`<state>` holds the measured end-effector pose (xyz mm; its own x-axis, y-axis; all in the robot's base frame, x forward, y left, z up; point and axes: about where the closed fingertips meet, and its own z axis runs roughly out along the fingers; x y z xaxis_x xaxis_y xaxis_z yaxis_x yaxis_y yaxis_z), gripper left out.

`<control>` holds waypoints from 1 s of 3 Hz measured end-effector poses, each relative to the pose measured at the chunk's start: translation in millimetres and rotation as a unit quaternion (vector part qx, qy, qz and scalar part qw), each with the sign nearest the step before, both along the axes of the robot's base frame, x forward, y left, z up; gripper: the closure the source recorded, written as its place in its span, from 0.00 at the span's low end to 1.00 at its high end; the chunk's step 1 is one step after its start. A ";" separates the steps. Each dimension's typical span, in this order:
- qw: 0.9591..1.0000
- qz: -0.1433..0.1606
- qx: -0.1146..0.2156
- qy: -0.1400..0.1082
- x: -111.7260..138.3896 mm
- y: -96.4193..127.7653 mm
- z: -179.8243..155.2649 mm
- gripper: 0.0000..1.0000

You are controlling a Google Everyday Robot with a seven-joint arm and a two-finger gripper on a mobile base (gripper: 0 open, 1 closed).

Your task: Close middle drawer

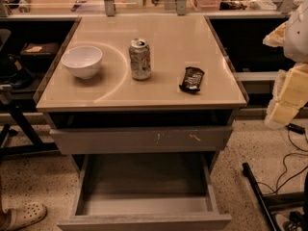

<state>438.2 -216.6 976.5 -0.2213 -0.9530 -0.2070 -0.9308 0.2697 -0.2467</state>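
The middle drawer (pixel 144 222) is pulled far out at the bottom of the cabinet. Its plain grey front faces me and its grey inside shows empty. Above it, the wider grey front with white scratch marks (pixel 142 139) stands slightly out from the cabinet, with a dark gap over it. My gripper (pixel 287 96) is at the right edge, a cream and white shape higher than the countertop. It is to the right of the cabinet, well above the open drawer and apart from it.
On the beige countertop (pixel 168 30) stand a white bowl (pixel 82 60), a drink can (pixel 140 58) and a dark snack packet (pixel 192 79). A black stand leg (pixel 260 191) and cables (pixel 288 170) lie on the floor right. A foot in a white clog (pixel 21 215) is bottom left.
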 end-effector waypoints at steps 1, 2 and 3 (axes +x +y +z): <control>1.000 0.000 0.000 0.000 0.0 0.0 0.0 0.00; 1.000 0.000 0.000 0.000 0.0 0.0 0.0 0.18; 1.000 0.000 0.000 0.000 0.0 0.0 0.0 0.42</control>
